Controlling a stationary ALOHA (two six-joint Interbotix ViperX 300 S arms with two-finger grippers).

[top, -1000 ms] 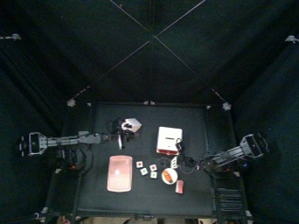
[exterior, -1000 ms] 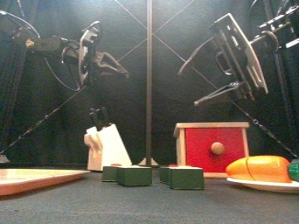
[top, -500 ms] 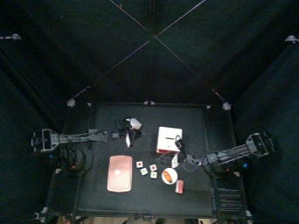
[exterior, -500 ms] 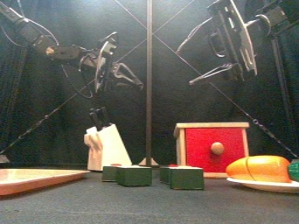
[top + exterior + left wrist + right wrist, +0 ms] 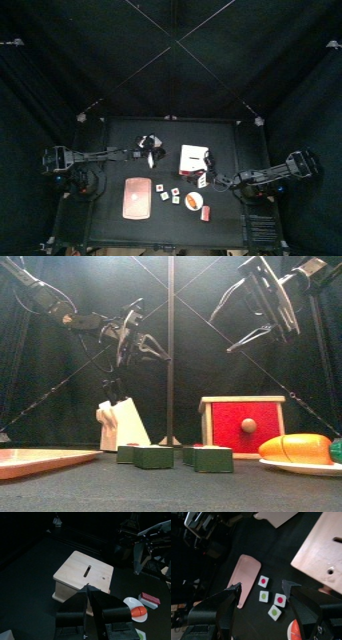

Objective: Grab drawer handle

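Jaws of the left gripper (image 5: 89, 588) stand partly open with a narrow gap, nothing between them. It hangs in the air above the tabletop's (image 5: 94, 486) left half, above the knife block (image 5: 120, 424). Its wrist view looks down on the plain top of the wooden box (image 5: 83, 574), which has a slot in it.

Pink cutting board (image 5: 40, 461) lies flat at the front left. Knife block stands behind it, a dark handle sticking out of the top. Green blocks (image 5: 154, 456) sit in a row at the front centre; the top view shows them between the board and the plate (image 5: 197, 202).

Right of centre, the wooden box stands upright with its red drawer (image 5: 227, 416) facing front. The drawer looks pushed in. Drawer handle (image 5: 247, 424), a small round wooden knob, sits mid-front of the drawer. Neither gripper touches it; both are well above.

Plate at the front right carries an orange-yellow food piece (image 5: 301, 446).

Right gripper (image 5: 262, 585): jaws spread wide, empty, high over the right side of the tabletop. Its wrist view shows the board, the blocks and a corner of the box.
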